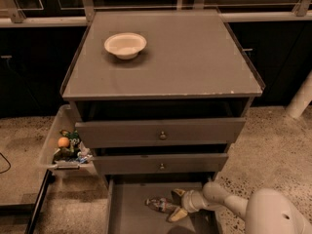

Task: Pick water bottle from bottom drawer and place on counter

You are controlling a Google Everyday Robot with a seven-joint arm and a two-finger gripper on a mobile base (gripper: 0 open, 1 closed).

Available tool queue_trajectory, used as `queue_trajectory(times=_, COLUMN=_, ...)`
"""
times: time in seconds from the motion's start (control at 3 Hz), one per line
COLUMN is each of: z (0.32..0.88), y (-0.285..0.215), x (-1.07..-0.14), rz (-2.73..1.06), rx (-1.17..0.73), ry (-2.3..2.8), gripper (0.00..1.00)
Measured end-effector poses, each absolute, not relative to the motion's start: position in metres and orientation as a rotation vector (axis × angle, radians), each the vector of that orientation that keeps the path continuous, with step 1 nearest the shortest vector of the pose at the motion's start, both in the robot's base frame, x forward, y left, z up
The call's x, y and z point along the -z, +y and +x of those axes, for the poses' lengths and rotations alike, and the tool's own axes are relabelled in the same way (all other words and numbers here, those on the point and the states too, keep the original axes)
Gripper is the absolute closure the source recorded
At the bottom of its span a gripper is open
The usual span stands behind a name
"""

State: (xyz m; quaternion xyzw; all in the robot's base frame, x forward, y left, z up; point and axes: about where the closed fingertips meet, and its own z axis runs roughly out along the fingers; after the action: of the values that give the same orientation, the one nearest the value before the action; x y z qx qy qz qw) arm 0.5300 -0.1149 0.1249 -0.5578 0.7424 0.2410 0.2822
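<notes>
Camera view: gripper [177, 204] straddles crosswise water bottle [159, 204] in bottom drawer [130, 214].

Likely a robot test room dressed as a kitchen corner: 1 cabinet with 3 drawers on a speckled terrazzo floor [273, 140], dark wall units [29, 62] at 12 o'clock, a clear bin [50, 139] of oddments at 9 o'clock. At 5 o'clock the gripper [177, 204], fingers spread, reaches into the bottom drawer [129, 213].
</notes>
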Motion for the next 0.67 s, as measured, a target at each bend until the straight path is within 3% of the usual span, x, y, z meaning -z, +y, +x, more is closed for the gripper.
queue_trajectory(times=0.67, z=0.5299, y=-0.1148, x=-0.1249, rz=-1.494, rx=-0.646, ry=1.988, gripper=0.66)
